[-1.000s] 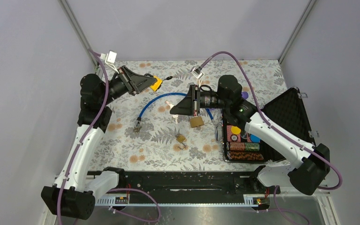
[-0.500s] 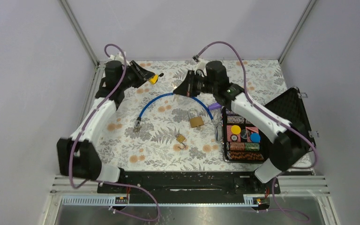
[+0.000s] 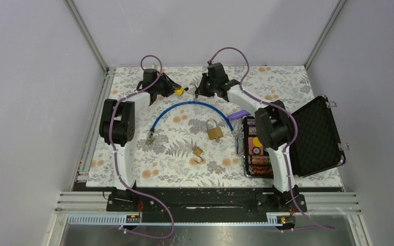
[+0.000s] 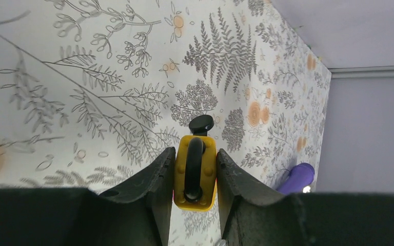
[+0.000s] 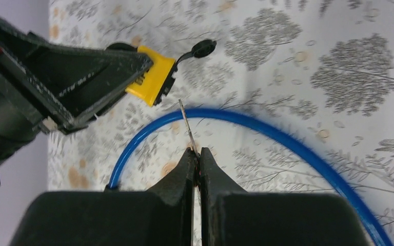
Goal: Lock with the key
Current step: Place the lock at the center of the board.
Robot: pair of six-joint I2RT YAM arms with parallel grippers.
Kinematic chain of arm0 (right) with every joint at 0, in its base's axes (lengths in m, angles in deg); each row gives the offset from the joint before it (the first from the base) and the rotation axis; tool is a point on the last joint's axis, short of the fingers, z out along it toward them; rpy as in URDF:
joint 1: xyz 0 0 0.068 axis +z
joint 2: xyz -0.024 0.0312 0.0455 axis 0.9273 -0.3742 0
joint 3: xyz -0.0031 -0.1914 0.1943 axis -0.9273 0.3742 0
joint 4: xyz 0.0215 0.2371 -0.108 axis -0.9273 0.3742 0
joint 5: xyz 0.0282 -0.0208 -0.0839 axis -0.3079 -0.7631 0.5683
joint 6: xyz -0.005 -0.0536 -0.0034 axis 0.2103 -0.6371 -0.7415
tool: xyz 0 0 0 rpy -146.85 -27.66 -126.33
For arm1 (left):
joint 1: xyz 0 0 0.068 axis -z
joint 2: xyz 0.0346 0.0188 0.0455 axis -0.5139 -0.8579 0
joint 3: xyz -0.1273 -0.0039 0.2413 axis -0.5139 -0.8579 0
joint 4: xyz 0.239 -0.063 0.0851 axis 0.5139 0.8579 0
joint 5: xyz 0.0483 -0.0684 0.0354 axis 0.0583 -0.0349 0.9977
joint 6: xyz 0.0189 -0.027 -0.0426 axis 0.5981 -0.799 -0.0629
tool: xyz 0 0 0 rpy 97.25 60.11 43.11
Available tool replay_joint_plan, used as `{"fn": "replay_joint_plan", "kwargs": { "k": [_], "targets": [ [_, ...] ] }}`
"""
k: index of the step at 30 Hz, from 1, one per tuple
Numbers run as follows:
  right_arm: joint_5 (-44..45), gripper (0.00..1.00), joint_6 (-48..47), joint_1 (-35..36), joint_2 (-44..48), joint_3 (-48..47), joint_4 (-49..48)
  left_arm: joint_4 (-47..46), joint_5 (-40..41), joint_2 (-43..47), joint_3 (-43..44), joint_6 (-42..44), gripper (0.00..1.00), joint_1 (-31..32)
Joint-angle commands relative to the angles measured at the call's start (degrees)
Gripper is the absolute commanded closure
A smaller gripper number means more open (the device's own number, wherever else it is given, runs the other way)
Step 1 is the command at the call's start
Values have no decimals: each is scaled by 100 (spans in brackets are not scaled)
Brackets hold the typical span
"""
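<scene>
On the floral desk (image 3: 287, 82), a black case (image 3: 318, 133) lies open at the right, and a blue cable (image 3: 195, 105) arcs across the middle. At the far edge, the left jaws clench a yellow padlock (image 4: 208, 169). The right jaws pinch a thin key (image 5: 186, 123), its tip near that padlock.

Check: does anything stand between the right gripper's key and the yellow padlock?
Nothing visible does: open air separates the key from the yellow padlock, whose black cap hangs aside; the blue cable lies on the mat below.
</scene>
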Motion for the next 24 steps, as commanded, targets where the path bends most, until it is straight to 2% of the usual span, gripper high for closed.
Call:
{"fn": "replay_joint_plan", "kwargs": {
  "k": [1,4,9,14,19,22,24],
  "targets": [
    [390,100,600,-330,-345,-474,-17,-911,-355,-431,691,-355,100,332],
    [308,100,831,-484,-575,-515,-19,-1194,-309,-841,977,-636,99,597],
    [213,99,1433,-801,-752,-438,36,-1478,39,-1369,1314,-1096,93,887],
    [470,97,1620,-956,-905,-635,648,-1399,285,-1578,1477,-1250,85,1011],
    [272,94,1647,-1013,-1323,-1205,1374,-1066,102,-1761,1611,-1273,65,1037],
    [124,90,1606,-1013,-1552,-1514,1646,-848,14,-1785,1630,-1178,43,1038],
    [108,84,1478,-1013,-1587,-1648,1761,-675,60,-1719,1598,-926,29,1038]
  ]
}}
